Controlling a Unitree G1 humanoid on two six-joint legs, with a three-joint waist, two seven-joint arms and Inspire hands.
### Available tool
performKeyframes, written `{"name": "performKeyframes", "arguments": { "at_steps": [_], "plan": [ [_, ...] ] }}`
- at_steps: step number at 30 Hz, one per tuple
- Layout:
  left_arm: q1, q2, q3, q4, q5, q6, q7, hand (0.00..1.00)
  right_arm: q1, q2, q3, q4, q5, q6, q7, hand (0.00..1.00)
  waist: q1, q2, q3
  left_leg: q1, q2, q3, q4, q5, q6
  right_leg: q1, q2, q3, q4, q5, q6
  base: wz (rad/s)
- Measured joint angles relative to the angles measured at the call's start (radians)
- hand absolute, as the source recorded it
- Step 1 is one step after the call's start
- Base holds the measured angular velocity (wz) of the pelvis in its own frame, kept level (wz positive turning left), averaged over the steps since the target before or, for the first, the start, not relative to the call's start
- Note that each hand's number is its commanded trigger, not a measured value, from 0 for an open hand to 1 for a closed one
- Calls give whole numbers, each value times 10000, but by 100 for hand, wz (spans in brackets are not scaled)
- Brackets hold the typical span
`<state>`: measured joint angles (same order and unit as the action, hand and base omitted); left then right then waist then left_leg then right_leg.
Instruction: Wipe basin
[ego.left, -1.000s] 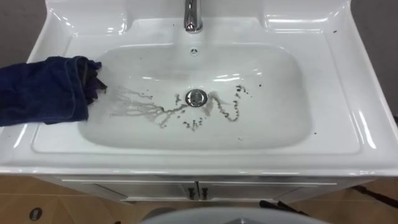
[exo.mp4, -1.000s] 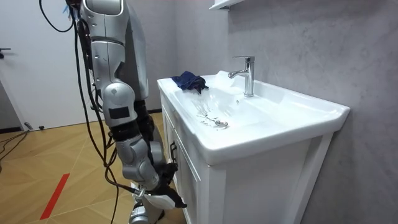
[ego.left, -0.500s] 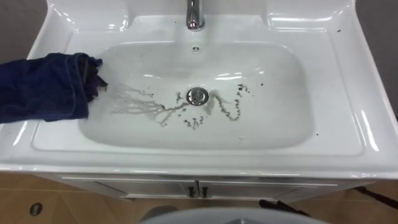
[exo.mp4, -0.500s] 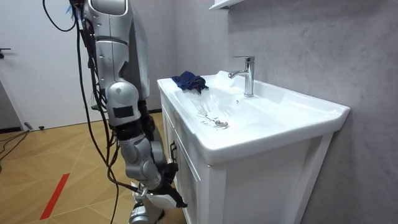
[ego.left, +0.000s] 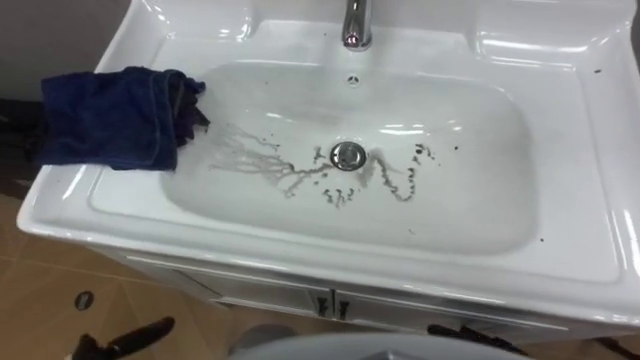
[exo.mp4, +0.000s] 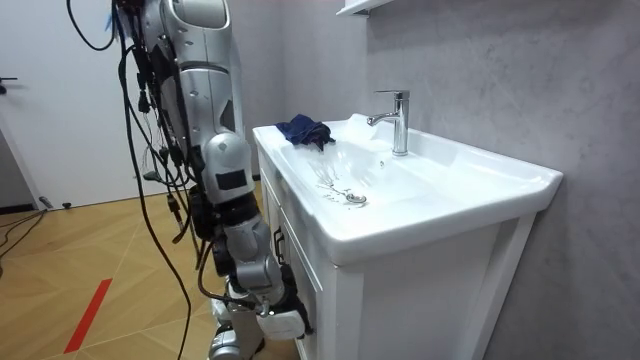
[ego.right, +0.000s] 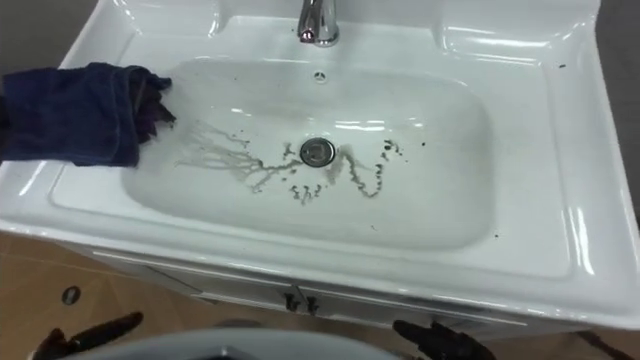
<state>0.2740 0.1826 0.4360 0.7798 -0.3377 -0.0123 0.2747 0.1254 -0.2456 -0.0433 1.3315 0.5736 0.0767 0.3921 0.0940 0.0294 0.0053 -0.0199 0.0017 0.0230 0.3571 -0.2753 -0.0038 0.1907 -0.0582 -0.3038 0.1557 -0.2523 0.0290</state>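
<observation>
blue cloth (ego.left: 110, 117) on left rim of basin (ego.left: 580, 200), left hand (ego.left: 125, 338) well below

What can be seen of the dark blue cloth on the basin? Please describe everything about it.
The dark blue cloth looks like soft fabric, folded into a rough rectangle, with a lighter stitched seam near its right side. It lies flat on the left rim of the white basin, at the robot's left. Its right end is crumpled and hangs slightly over the edge into the bowl, close to the dirty streaks. It rests on the basin only.
</observation>
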Motion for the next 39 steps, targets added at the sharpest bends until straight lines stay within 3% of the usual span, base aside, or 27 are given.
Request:
{"name": "performKeyframes", "arguments": {
  "at_steps": [4,6,8,10,13,16,21,25,28,35,39],
  "plan": [
    [-6,74,462,-2488,-15,-328,1470,0,205,-36,-406,-1,-27,-187,-151,0,145,179,6,-50,-21,-172,-79,3,-12,1,13,-166,43,2,-1,10],
    [-228,323,543,-3257,111,-493,1943,0,216,-59,-551,-6,-167,-204,-182,0,232,281,8,2,-25,-242,-149,16,-33,-3,9,-166,111,2,-1,6],
    [-375,476,869,-4814,885,-702,2582,0,246,-58,-677,-2,-606,-261,-189,0,246,319,10,108,-28,-288,-220,44,-52,39,6,-167,150,2,-1,0],
    [-444,703,1053,-5693,1740,-1005,2900,0,306,-47,-676,-3,-686,-378,-188,0,227,355,10,143,-13,-252,-266,56,-57,18,4,-149,147,2,-1,-9],
    [-933,1085,1225,-6598,2599,-1139,3466,0,345,-53,-673,12,-698,-561,-188,0,188,490,16,142,-10,-248,-286,56,-57,-3,3,-147,148,3,-2,-4],
    [-1445,1172,1302,-7340,3106,-1208,3732,0,395,-49,-663,5,-720,-559,-182,0,150,596,-25,213,-5,-186,-330,67,-63,7,0,-89,140,3,-2,-5],
    [-1588,1224,1156,-8911,3137,-1208,3662,0,482,50,-646,-38,-633,-581,-186,0,21,570,16,324,3,-17,-364,107,-64,14,-16,50,132,3,-2,-11],
    [-1556,1223,866,-9579,3792,-1205,3344,0,499,77,-657,-11,-688,-643,-154,0,-302,517,27,343,2,18,-369,108,-63,13,-17,145,128,3,-2,-2],
    [-1565,1223,294,-9597,3906,-1199,3083,0,500,91,-654,2,-511,-708,-101,0,-442,531,30,422,11,114,-415,108,-62,21,-18,302,113,3,-2,-12],
    [-1660,1222,-698,-9595,4613,-1179,2066,0,302,135,-705,321,-297,-755,31,0,-1264,525,74,617,17,193,-475,122,-42,164,-24,429,115,5,-7,-4],
    [-1693,1219,-1105,-9358,4976,-1208,1821,0,303,136,-658,437,96,-758,88,0,-1426,478,108,791,36,414,-707,165,-44,140,-26,655,110,5,-6,-18]
  ]
}}
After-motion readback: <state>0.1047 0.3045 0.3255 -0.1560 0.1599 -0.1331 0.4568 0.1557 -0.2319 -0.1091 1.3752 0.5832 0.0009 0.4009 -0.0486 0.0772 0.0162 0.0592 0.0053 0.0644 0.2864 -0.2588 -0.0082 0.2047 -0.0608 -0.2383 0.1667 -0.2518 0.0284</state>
